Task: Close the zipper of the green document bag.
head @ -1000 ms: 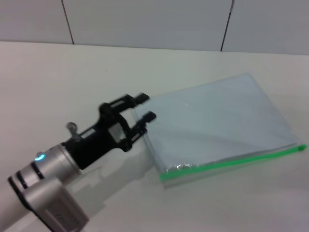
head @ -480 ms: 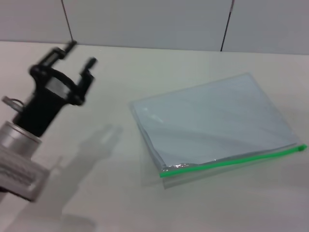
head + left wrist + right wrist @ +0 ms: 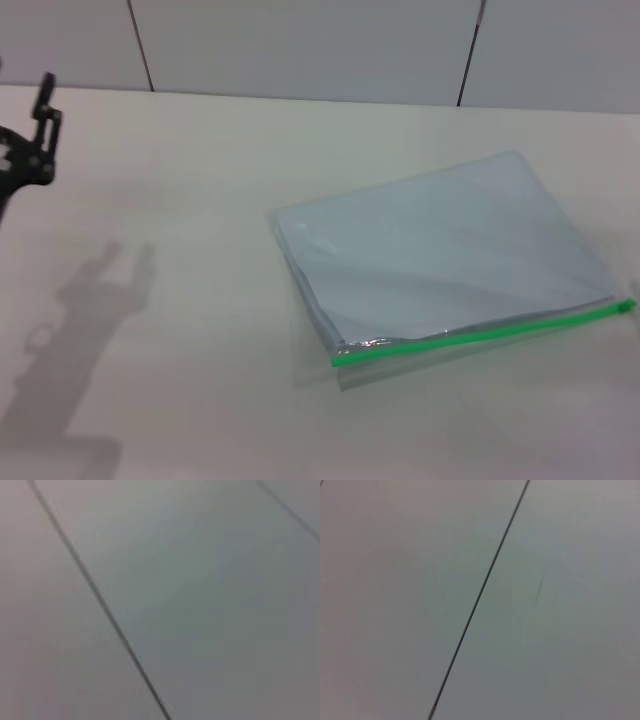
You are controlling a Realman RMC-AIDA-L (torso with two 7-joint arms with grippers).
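A pale table [image 3: 200, 420] fills most of the head view, with a grey panelled wall [image 3: 300, 45] behind it, split by dark seams. Both wrist views show only that wall [image 3: 200, 580] and its seams. Nothing sits between the bag and the arm; only the arm's shadow [image 3: 90, 300] falls on the tabletop.

The green document bag [image 3: 440, 250] lies flat on the table, right of centre and turned at an angle. It is translucent bluish-grey, with slight wrinkles near its left corner. The zipper [image 3: 480, 332] runs as a bright green strip along its near long edge, with a small green tab at the far right end.

The left gripper [image 3: 30, 140] is at the far left edge, raised, well apart from the bag. Only part of it shows, but its fingers are partly open. The right gripper is out of sight.
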